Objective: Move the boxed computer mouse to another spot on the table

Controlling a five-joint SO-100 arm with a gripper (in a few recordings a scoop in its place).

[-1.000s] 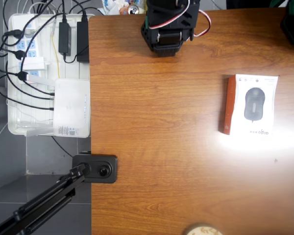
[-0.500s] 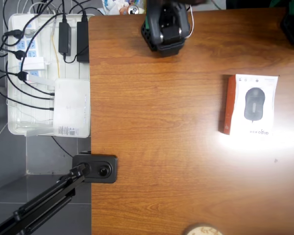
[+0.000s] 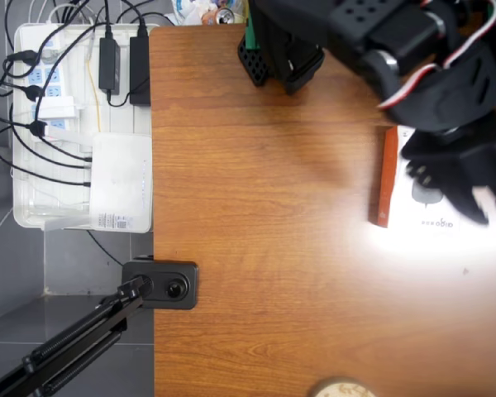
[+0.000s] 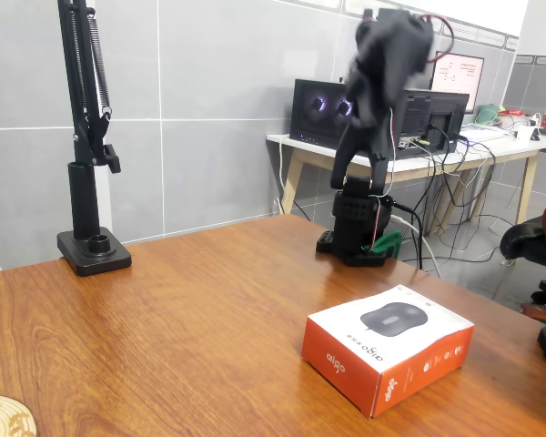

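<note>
The box (image 3: 422,217) lies flat at the table's (image 3: 256,248) three-o'clock edge in the overhead view, long axis twelve to six, orange side toward nine; the gripper (image 3: 459,178) hangs blurred above it, high above it in the fixed view (image 4: 382,55); whether its jaws are apart I cannot tell; reaching the box looks a matter of straight descent.

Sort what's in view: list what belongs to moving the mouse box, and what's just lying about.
For the job:
- boxed computer mouse
- table
- gripper, blurred above the box

Lying about:
- white tray of cables and power strips
- black lamp base
- round coaster
</note>
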